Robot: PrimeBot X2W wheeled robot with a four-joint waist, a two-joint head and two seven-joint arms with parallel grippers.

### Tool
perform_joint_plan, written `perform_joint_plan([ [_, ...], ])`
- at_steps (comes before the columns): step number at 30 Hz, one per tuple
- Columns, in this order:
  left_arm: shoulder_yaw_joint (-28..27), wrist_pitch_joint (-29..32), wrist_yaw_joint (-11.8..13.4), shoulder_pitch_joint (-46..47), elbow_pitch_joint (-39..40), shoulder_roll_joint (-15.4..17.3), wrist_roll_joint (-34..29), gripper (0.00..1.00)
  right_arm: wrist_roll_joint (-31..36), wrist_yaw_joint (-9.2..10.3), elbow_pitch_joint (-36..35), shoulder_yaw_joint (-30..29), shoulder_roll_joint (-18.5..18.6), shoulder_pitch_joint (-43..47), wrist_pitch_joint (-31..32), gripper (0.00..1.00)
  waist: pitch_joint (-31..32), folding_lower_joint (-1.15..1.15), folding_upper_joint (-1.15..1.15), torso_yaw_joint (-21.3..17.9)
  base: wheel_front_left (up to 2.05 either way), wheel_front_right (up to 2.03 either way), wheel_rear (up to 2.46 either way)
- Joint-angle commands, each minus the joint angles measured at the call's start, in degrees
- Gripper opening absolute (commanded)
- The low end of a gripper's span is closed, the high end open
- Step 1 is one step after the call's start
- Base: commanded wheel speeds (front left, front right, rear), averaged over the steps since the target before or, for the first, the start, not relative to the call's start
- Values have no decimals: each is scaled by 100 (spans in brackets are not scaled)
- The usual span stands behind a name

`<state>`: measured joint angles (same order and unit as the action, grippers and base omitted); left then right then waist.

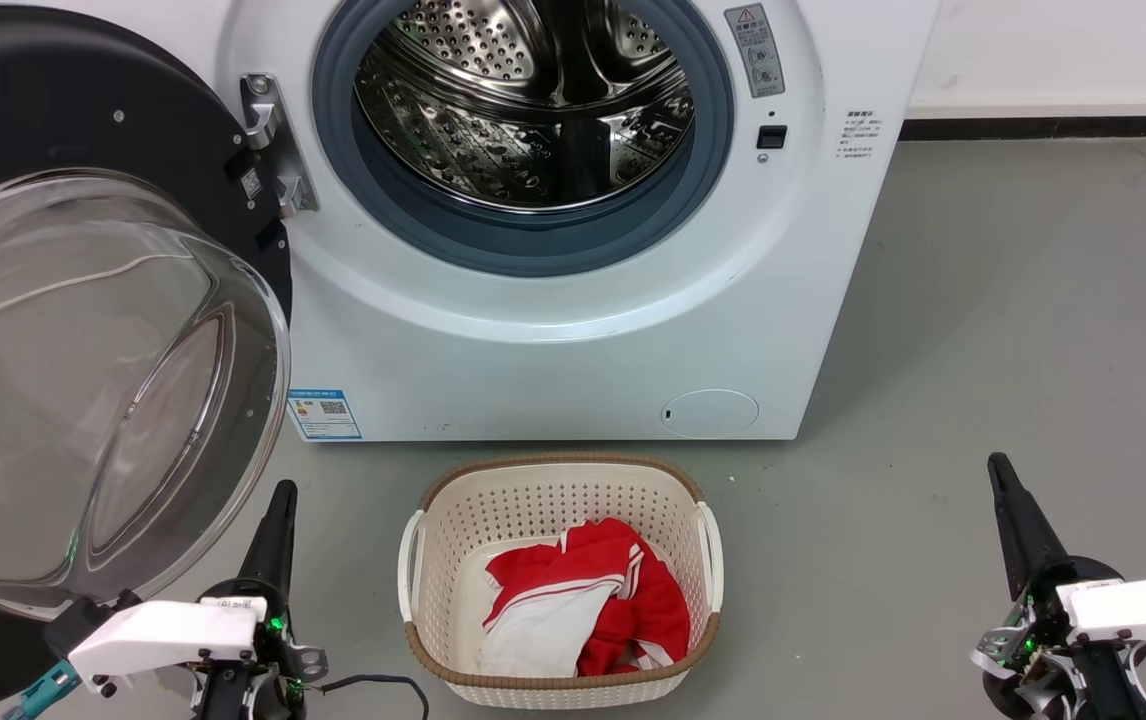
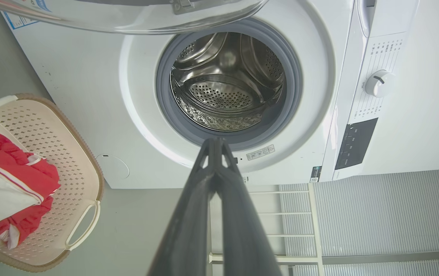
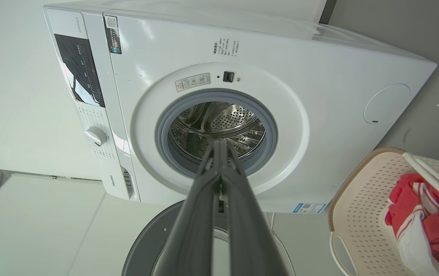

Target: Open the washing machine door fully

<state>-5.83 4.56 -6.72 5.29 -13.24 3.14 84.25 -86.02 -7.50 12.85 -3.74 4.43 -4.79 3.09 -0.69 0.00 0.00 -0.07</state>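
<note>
The white washing machine [image 1: 573,360] stands ahead with its steel drum exposed. Its glossy black door [image 1: 83,130], with the bulging clear glass bowl [image 1: 83,390], hangs swung wide to the left on a metal hinge [image 1: 268,140]. My left gripper [image 1: 283,490] is shut and holds nothing, low at the lower left, just right of the glass bowl's edge. My right gripper [image 1: 995,462] is shut and holds nothing, at the lower right over bare floor, well apart from the machine. In the left wrist view the fingertips of my left gripper [image 2: 215,141] meet before the drum opening; my right gripper [image 3: 219,142] does likewise.
A cream perforated laundry basket [image 1: 558,480] with red and white clothes [image 1: 583,600] sits on the grey floor in front of the machine, between my two grippers. A white wall with a dark skirting runs behind on the right.
</note>
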Motion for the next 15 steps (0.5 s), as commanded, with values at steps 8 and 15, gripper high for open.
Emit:
perform_joint_plan([
  [8,-52,119,-64,104,-50,-15,427,0,-424,1,59,-50,-6,-141,107,0,23,0,0,3,0,0,0],
  [15,-78,187,-82,111,-80,-27,704,0,-702,1,104,-79,-16,-139,173,0,42,0,0,6,0,0,0],
])
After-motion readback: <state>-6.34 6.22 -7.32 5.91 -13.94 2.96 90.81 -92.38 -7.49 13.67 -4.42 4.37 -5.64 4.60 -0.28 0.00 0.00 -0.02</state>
